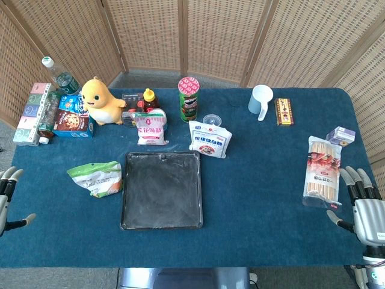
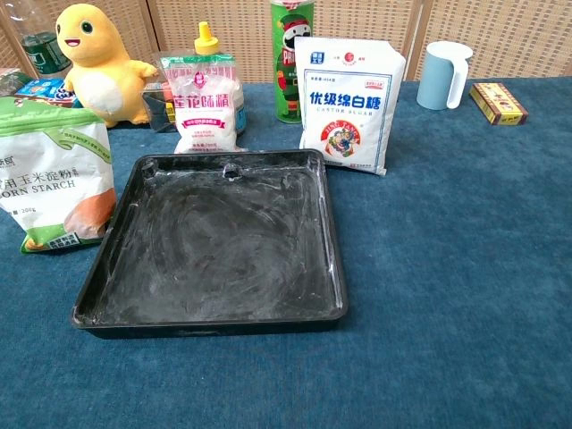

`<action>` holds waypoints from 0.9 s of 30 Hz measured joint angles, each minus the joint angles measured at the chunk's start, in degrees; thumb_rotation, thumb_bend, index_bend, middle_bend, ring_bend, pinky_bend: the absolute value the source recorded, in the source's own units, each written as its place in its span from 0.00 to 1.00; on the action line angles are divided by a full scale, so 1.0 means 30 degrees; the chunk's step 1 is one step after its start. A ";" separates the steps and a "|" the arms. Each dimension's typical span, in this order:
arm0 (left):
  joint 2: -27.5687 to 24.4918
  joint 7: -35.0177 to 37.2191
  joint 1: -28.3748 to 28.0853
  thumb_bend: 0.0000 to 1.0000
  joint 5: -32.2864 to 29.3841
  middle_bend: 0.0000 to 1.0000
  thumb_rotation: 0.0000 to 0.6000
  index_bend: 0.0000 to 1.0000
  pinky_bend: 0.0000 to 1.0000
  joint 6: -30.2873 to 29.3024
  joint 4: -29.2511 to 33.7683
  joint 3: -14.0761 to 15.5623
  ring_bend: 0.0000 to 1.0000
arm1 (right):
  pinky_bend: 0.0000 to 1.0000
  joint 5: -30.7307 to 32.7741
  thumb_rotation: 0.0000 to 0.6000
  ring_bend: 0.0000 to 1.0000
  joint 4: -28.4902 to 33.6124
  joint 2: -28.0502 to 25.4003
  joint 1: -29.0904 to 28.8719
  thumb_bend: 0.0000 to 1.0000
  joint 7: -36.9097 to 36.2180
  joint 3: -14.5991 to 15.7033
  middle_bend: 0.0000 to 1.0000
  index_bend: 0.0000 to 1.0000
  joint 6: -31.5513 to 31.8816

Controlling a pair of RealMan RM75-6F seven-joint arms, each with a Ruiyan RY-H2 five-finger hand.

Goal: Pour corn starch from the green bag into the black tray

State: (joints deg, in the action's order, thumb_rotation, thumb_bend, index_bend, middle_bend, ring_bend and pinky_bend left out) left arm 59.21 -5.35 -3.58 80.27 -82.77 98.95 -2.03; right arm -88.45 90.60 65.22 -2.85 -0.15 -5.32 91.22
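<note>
The green corn starch bag stands on the blue tablecloth just left of the black tray; in the chest view the bag is at the left edge, beside the tray. White dust smears the tray's floor. My left hand hovers at the far left edge of the head view, fingers spread and holding nothing, well left of the bag. At the lower right corner my right hand is also spread and holds nothing, far from the tray. Neither hand appears in the chest view.
Behind the tray stand a pink-labelled white bag, a white sugar bag, a green chip can and a yellow plush toy. A pale blue cup is at the back right. A packet of wooden sticks lies near my right hand.
</note>
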 measured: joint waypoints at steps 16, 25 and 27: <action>0.1853 0.1483 -0.0917 0.03 0.0221 0.00 1.00 0.00 0.04 0.1368 -0.2920 -0.0150 0.00 | 0.16 0.0409 1.00 0.00 0.0322 -0.0284 -0.0040 0.00 -0.0286 0.0031 0.00 0.00 -0.0606; 0.5033 0.4528 -0.1924 0.03 0.0826 0.00 1.00 0.00 0.04 0.2854 -0.6788 -0.0023 0.00 | 0.16 0.0589 1.00 0.00 0.0558 -0.0568 -0.0089 0.00 -0.0488 0.0087 0.00 0.00 -0.0949; 0.5616 0.5109 -0.2143 0.03 0.0886 0.00 1.00 0.00 0.04 0.3081 -0.7345 -0.0065 0.00 | 0.16 0.0640 1.00 0.00 0.0606 -0.0634 -0.0100 0.00 -0.0582 0.0089 0.00 0.00 -0.1036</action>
State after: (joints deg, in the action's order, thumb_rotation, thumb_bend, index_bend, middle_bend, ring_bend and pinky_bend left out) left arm 76.06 9.97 -10.01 82.92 -73.53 76.91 -2.23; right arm -86.53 92.42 63.32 -3.15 -1.89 -5.06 88.11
